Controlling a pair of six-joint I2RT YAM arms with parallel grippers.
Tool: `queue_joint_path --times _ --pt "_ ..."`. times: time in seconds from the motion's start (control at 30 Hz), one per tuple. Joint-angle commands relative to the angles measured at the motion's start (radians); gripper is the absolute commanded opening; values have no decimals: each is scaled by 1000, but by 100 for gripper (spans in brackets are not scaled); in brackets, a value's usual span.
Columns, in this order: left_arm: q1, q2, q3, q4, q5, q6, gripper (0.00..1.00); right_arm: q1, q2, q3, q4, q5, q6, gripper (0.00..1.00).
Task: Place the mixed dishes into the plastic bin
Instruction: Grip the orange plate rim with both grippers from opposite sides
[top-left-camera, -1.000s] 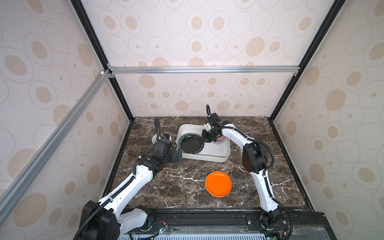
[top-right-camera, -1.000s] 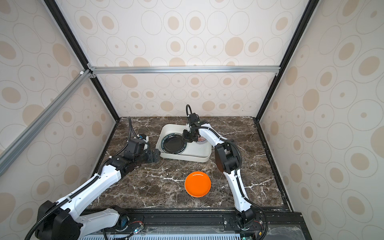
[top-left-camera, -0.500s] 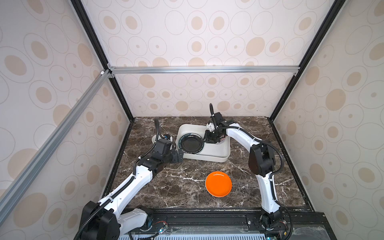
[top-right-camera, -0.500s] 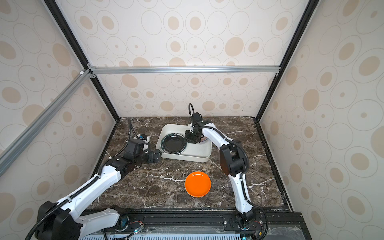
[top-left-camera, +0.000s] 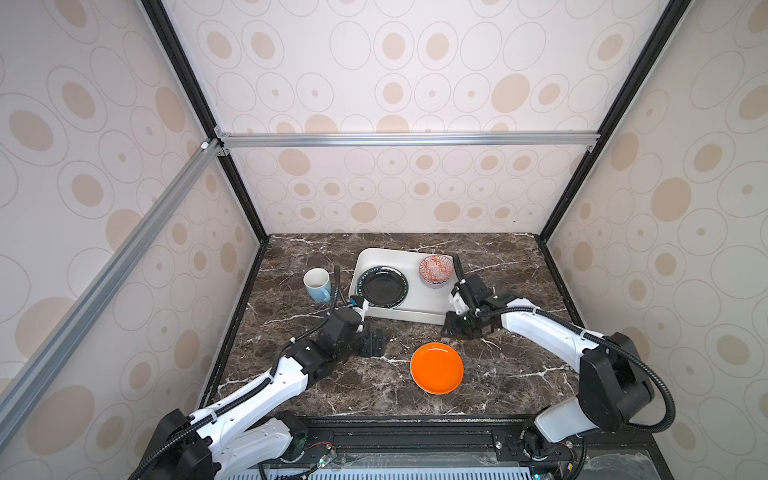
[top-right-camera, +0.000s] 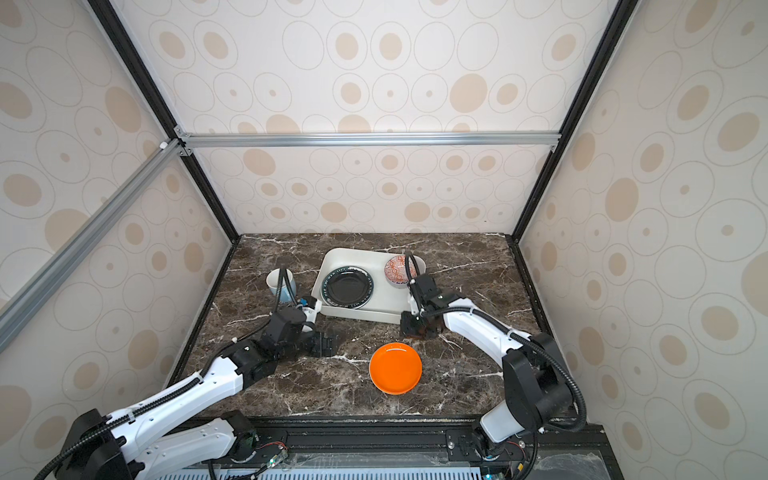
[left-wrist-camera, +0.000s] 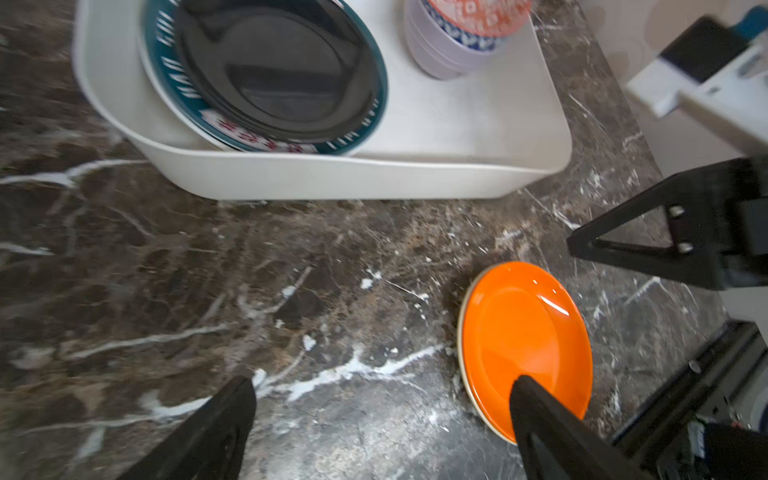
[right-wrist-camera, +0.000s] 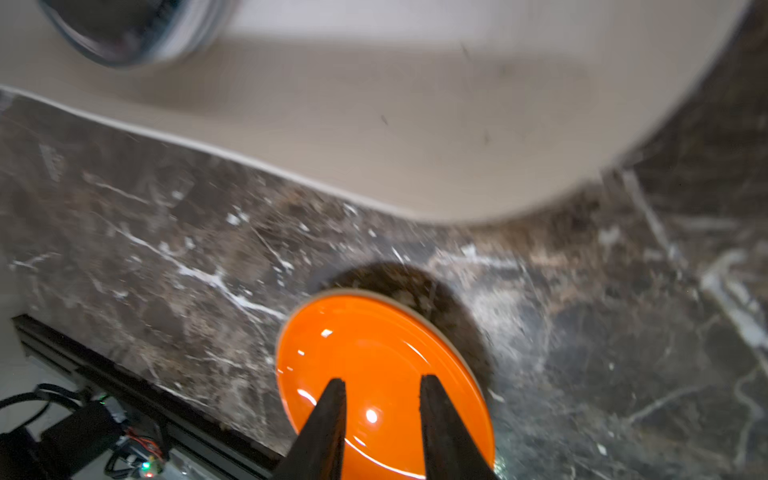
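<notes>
The left hand (top-left-camera: 377, 343), spread wide, and the right hand (right-wrist-camera: 382, 384), slightly parted, hover empty over the bench (top-left-camera: 316, 390) before the bin (top-left-camera: 415, 315), the orange plate (top-left-camera: 436, 368) lying on the bench near both.

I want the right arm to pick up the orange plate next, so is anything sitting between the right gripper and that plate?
Nothing visible. Only bare marble tabletop lies between the right gripper and the orange plate. The left gripper, open, hangs off to the plate's other side, clear of that path.
</notes>
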Motion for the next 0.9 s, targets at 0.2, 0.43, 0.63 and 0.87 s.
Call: queue_joint_path --times 0.2,0.43,0.63,0.87 --pt "-268 161 -53 200 -109 -158 95 12 -221 -230 50 71 55 33" --pt "-351 264 -19 251 -131 -175 95 12 -209 -301 107 45 64 33" --pt "-361 288 -3 256 -136 -168 95 12 -182 -299 121 53 60 25" --pt "-360 282 -6 249 -155 -154 96 11 -162 -277 117 51 51 22"
